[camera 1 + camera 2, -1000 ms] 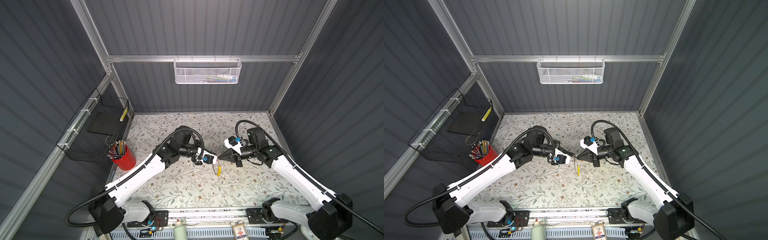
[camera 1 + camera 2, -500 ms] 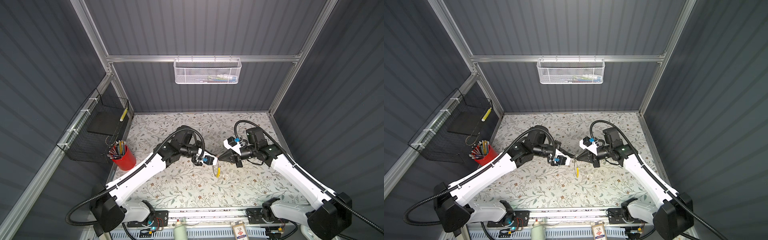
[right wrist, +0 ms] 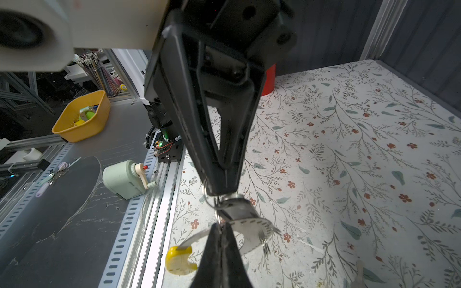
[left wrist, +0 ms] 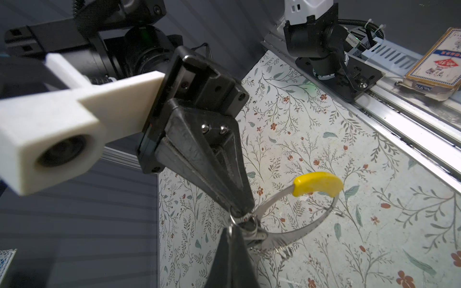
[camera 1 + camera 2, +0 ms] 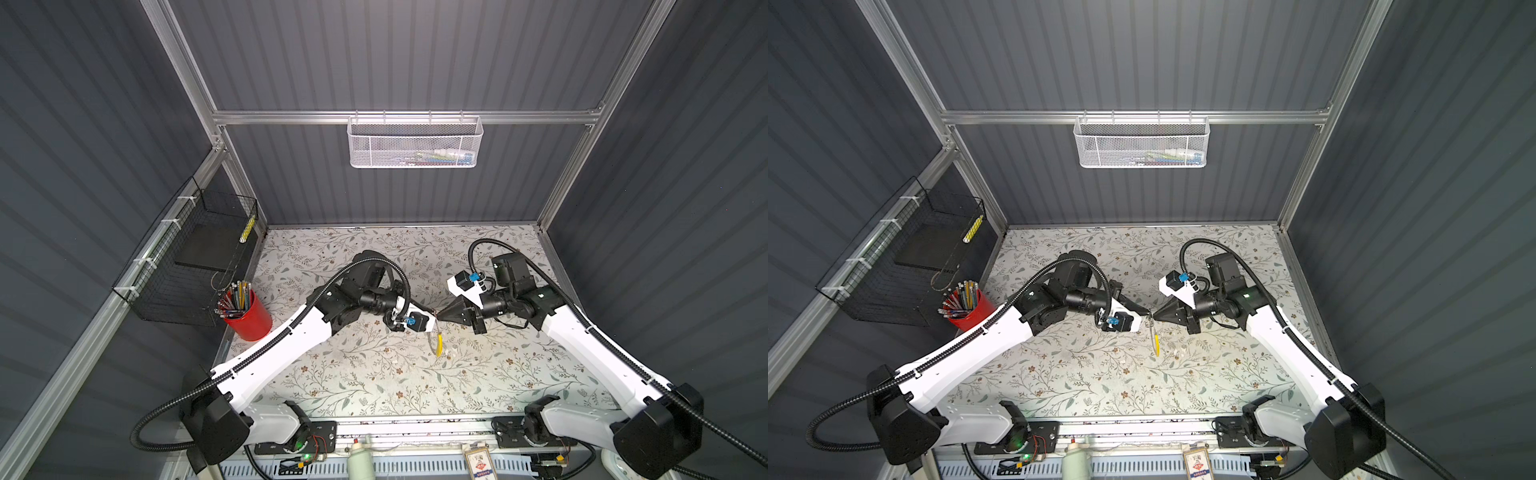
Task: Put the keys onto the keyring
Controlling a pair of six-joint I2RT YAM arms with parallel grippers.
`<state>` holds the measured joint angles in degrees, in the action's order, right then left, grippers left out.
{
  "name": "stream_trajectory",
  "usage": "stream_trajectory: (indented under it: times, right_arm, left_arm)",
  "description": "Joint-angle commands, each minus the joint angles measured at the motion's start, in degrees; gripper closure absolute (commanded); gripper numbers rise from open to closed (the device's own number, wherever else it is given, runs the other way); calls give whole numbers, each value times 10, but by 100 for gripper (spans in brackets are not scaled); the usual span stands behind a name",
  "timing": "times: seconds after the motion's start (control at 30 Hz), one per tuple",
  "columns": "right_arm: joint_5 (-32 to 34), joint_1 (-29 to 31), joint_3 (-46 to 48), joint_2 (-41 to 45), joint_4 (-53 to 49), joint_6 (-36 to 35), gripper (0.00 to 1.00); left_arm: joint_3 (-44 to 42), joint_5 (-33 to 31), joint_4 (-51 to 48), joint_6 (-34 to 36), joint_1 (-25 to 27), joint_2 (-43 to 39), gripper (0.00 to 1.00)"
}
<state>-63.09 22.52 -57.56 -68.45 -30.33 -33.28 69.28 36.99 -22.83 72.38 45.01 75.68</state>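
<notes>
The keyring [image 4: 316,183] is a thin grey metal hoop with a yellow segment. It hangs in the air over the middle of the flowered table, with its yellow part [image 5: 439,345] [image 5: 1156,345] lowest. My left gripper [image 5: 433,322] [image 4: 232,229] and right gripper [image 5: 439,319] [image 3: 220,226] meet tip to tip at its top, and both are shut. The left one pinches the hoop's band [image 3: 252,232]. The right one seems to pinch a thin silvery ring [image 4: 245,222] in the bunch of metal between the tips. I cannot make out the keys in that bunch.
A red cup of pencils [image 5: 248,316] and a black wire basket [image 5: 195,257] stand at the left edge. A white mesh basket [image 5: 413,145] hangs on the back wall. By the front rail are a green sharpener [image 3: 124,178] and a card box [image 4: 434,64], and a yellow tub stands well beyond it.
</notes>
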Motion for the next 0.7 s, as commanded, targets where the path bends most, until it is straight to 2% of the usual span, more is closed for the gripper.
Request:
stream_trajectory:
  times: [0.0,0.4,0.67]
  right_arm:
    - [-38,-13,13,19,68,48,100]
    - [-39,-22,19,31,102,67,100]
    - [-25,-29,69,68,214,133,100]
  left_arm:
    - [4,-3,-32,17,6,4,100]
    - [0,-16,-33,25,9,3,100]
    - [-17,-19,18,-51,10,5,100]
